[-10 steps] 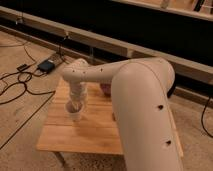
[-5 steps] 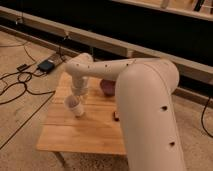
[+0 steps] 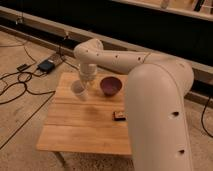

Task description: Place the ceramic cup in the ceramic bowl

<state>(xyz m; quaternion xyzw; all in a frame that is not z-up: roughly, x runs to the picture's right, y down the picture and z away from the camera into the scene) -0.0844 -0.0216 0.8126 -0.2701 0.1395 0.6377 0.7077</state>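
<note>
The pale ceramic cup hangs tilted under my gripper, which is shut on its rim and holds it well above the wooden table, near the back left. The dark maroon ceramic bowl sits on the table to the right of the cup, a short gap away, and is empty. My white arm reaches in from the right and covers the table's right side.
A small flat black object lies on the table in front of the bowl. Black cables and a power box lie on the floor to the left. A dark wall with a ledge runs behind.
The gripper has carried the cup back and slightly right across the table, from the left middle to beside the bowl. The bowl and black object have not moved.
</note>
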